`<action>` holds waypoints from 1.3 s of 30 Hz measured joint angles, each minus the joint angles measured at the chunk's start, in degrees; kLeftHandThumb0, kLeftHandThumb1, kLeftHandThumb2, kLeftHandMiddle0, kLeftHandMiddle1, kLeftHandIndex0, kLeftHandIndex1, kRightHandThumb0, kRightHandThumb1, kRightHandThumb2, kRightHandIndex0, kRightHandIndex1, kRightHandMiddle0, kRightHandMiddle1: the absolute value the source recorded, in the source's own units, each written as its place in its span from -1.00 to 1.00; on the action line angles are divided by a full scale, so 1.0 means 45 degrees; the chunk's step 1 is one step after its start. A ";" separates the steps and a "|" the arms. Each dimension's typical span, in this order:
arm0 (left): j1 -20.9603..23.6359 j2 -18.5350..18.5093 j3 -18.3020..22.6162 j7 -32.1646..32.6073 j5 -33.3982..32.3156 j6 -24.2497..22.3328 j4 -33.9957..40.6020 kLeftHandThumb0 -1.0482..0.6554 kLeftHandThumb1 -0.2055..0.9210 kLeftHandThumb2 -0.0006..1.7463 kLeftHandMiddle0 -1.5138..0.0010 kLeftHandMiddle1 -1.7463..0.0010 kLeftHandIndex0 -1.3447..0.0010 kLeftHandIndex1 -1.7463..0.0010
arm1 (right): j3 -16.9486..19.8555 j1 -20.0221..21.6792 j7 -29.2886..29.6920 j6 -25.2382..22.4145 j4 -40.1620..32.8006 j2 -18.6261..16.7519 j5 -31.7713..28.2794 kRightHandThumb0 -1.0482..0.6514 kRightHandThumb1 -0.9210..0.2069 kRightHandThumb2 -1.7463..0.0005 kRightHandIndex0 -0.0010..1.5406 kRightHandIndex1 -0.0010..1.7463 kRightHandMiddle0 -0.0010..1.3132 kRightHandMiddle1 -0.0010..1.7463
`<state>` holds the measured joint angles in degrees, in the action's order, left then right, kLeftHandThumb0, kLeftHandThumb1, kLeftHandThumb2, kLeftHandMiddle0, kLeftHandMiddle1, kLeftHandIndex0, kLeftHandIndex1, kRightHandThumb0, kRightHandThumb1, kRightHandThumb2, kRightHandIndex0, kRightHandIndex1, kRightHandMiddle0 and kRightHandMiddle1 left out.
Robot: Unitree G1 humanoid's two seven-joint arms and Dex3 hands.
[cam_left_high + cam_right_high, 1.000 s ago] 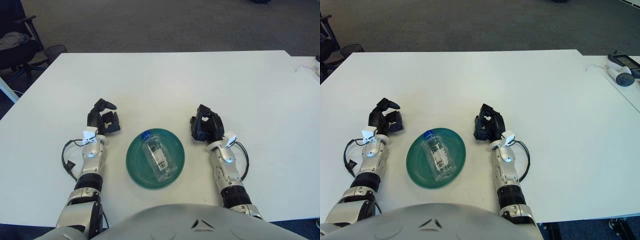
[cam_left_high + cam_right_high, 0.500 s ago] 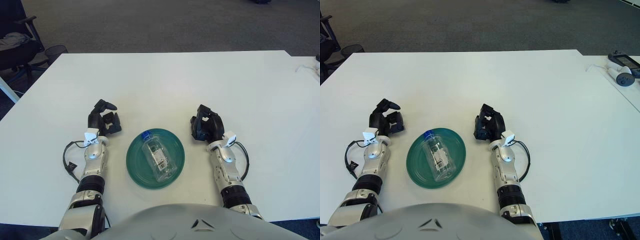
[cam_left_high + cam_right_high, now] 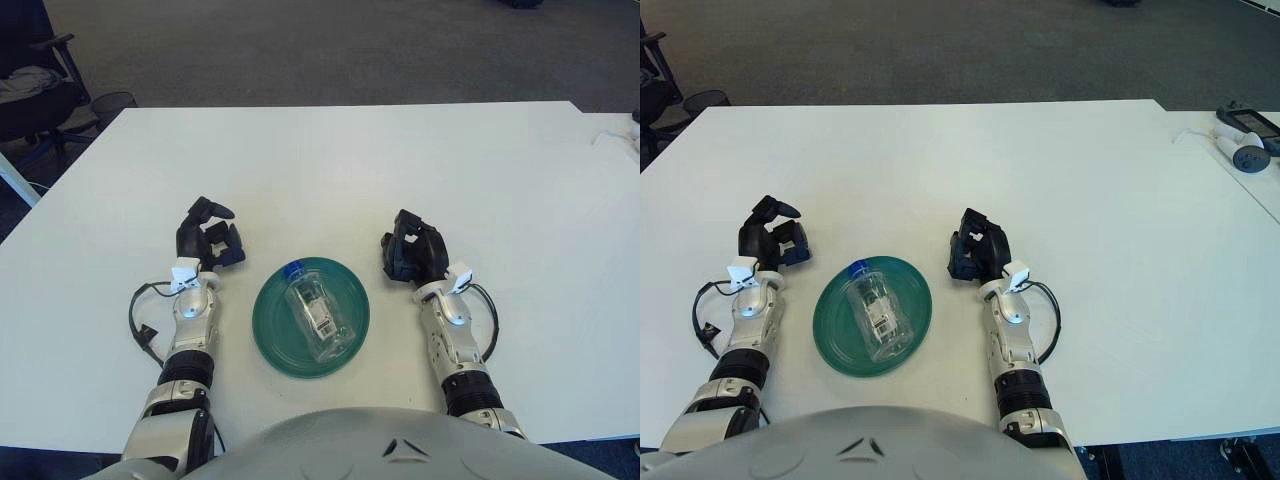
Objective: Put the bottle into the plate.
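Note:
A clear plastic bottle [image 3: 316, 315] with a blue cap lies on its side inside the green plate [image 3: 272, 338], cap toward the far left rim. My left hand [image 3: 207, 238] rests on the table just left of the plate, fingers loosely curled and holding nothing. My right hand [image 3: 411, 252] rests on the table just right of the plate, fingers curled and holding nothing. Neither hand touches the plate or the bottle.
The white table [image 3: 340, 160] stretches far ahead of the plate. A small device and a controller [image 3: 1245, 150] lie on a second table at the far right. An office chair [image 3: 30, 90] and a bin stand off the table's far left corner.
My left hand has drifted slightly to the right, toward the plate. The bottle, plate and right hand have not moved.

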<state>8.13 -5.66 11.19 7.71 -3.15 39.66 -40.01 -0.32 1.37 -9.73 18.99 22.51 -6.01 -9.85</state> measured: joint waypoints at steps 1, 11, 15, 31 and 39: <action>0.0016 0.0007 -0.0005 0.0088 0.0061 0.0063 -0.0040 -0.45 -0.50 0.85 -0.72 -1.00 -0.21 -1.00 | 0.0007 0.0000 -0.0019 -0.0017 0.0000 0.0002 -0.0005 0.19 0.22 -0.60 0.65 1.00 0.44 1.00; 0.0100 0.0017 -0.0240 0.0864 0.0834 0.0400 -0.0246 -0.44 -0.50 0.84 -0.71 -1.00 -0.20 -1.00 | 0.0064 0.0005 -0.0073 -0.0084 0.0000 0.0009 -0.0012 0.19 0.22 -0.59 0.64 1.00 0.43 1.00; 0.0114 0.0016 -0.0316 0.1105 0.1041 0.0411 -0.0249 -0.44 -0.47 0.83 -0.71 -1.00 -0.19 -1.00 | 0.0077 0.0009 -0.0065 -0.0084 0.0003 0.0011 -0.0007 0.19 0.21 -0.59 0.64 1.00 0.43 1.00; 0.0115 0.0016 -0.0746 0.2803 0.2410 0.0546 -0.0033 -0.43 -0.47 0.82 -0.72 -1.00 -0.18 -1.00 | 0.0213 0.0119 0.0545 0.0097 0.0081 0.0014 0.0481 0.20 0.25 -0.61 0.68 1.00 0.59 1.00; 0.0115 0.0018 -0.0908 0.3226 0.2759 0.0634 0.0023 -0.44 -0.47 0.82 -0.72 -1.00 -0.18 -1.00 | 0.0470 0.0375 0.0873 0.0178 0.0276 0.0125 0.0604 0.18 0.24 -0.62 0.68 1.00 0.62 1.00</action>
<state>8.64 -5.58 7.10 22.23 9.27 42.51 -39.90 1.80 3.06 -5.80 19.79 23.76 -5.45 -7.13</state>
